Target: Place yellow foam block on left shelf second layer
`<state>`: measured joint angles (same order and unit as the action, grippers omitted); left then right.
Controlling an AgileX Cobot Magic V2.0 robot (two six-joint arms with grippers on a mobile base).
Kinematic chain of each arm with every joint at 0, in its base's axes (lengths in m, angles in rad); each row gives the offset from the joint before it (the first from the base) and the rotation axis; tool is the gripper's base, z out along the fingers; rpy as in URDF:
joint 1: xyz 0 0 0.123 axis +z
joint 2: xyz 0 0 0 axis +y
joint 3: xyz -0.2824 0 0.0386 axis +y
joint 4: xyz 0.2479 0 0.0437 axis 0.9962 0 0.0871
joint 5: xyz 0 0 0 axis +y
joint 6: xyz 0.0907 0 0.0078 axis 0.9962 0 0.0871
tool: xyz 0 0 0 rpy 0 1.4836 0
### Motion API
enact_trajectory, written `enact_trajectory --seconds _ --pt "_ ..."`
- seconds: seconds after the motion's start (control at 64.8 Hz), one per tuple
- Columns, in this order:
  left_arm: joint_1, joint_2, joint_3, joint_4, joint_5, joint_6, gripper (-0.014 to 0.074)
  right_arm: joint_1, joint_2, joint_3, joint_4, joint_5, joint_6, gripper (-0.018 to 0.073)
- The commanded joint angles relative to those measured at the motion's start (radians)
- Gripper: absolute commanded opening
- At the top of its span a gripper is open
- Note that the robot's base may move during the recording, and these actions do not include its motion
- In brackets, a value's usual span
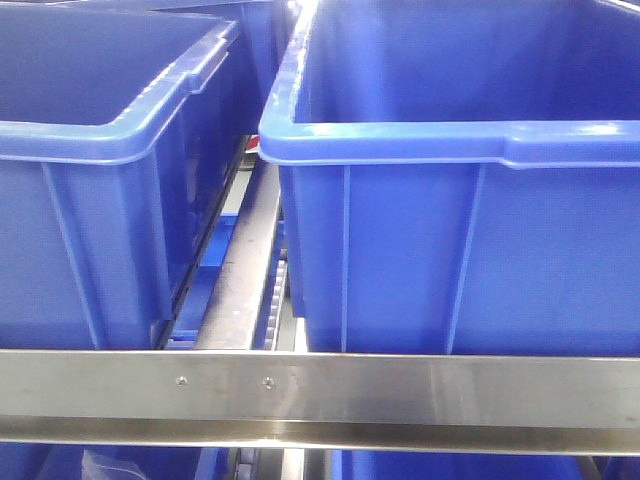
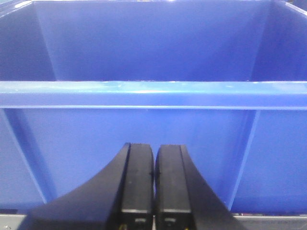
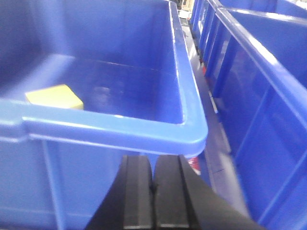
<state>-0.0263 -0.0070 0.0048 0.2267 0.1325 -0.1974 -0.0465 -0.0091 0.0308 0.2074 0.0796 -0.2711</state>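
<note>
The yellow foam block lies on the floor of a blue bin, near its front left, seen only in the right wrist view. My right gripper is shut and empty, just outside and below that bin's front rim, right of the block. My left gripper is shut and empty too, in front of the outer wall of another blue bin. The front view shows two blue bins on a shelf, with no gripper and no block in sight.
A steel shelf rail runs across the front below the bins. Between the two bins is a narrow gap with a metal divider and rollers. More blue bins stand close on the right in the right wrist view.
</note>
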Motion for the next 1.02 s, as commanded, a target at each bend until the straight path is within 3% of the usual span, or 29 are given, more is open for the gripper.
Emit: enact_trajectory --seconds 0.0,1.003 --pt "-0.001 -0.014 0.026 -0.003 -0.085 -0.004 0.0136 -0.007 -0.019 -0.022 0.050 -0.100 -0.002 0.0054" --pt "-0.001 -0.014 0.026 -0.003 -0.085 -0.004 0.0136 -0.007 -0.019 -0.022 0.054 -0.097 -0.002 0.0054"
